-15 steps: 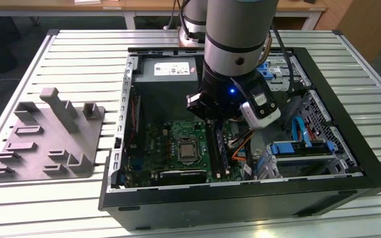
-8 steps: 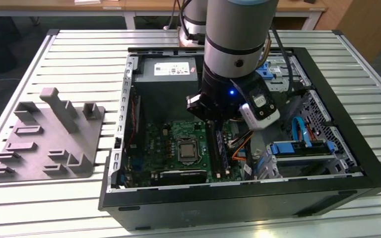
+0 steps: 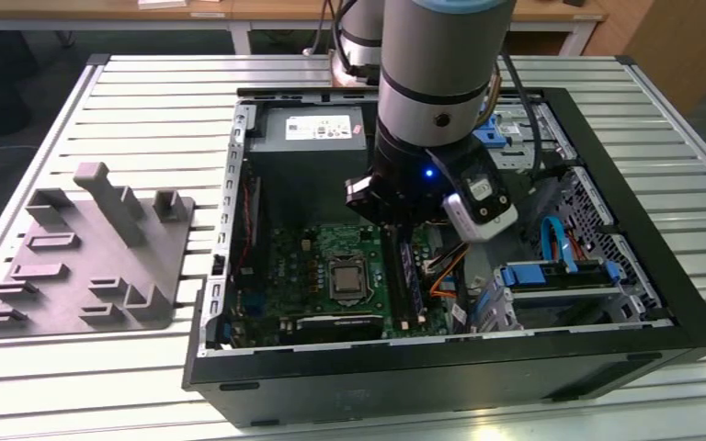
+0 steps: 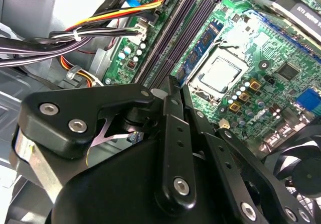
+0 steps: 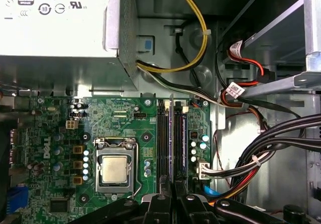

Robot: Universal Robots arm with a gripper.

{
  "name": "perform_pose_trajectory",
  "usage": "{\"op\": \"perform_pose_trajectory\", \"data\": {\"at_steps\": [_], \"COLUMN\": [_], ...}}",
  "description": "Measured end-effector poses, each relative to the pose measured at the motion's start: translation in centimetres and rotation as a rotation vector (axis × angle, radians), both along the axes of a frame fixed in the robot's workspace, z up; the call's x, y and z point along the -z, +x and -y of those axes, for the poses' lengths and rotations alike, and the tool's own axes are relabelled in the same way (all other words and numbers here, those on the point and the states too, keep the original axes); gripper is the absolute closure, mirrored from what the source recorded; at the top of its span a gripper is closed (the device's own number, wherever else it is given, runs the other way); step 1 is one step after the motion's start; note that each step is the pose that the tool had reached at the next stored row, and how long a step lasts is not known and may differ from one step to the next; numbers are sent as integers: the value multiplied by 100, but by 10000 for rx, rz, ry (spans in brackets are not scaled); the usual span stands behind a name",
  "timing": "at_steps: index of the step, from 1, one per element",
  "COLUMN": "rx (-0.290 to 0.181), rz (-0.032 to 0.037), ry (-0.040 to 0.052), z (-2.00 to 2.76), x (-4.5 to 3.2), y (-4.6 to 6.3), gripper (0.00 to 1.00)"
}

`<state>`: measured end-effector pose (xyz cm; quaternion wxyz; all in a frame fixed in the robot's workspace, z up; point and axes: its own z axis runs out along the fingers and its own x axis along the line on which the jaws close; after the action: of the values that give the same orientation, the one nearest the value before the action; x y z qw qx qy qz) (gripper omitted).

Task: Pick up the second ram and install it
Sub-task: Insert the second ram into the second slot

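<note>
Gripper [image 5: 173,196] holds the second ram [image 5: 172,138] upright among motherboard [image 5: 125,128] slots.

We see even overhead light in exterior view; case interior [image 3: 316,197] shadowed, blue LED glow on arm [image 3: 427,173]. In first wrist view, motherboard [image 5: 120,133] bright and sharp, white glare on power supply label [image 5: 55,13]. In second wrist view, gripper linkage [image 4: 165,148] close, soft, dark; board beyond brightly lit.
</note>
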<state>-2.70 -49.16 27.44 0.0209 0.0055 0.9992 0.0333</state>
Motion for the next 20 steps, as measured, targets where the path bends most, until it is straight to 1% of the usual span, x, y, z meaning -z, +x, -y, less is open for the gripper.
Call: {"op": "perform_pose_trajectory", "data": {"at_steps": [20], "rx": [0], "rz": [1], "ry": [-6], "z": [0], "x": [49], "y": [0], "gripper": [86]}}
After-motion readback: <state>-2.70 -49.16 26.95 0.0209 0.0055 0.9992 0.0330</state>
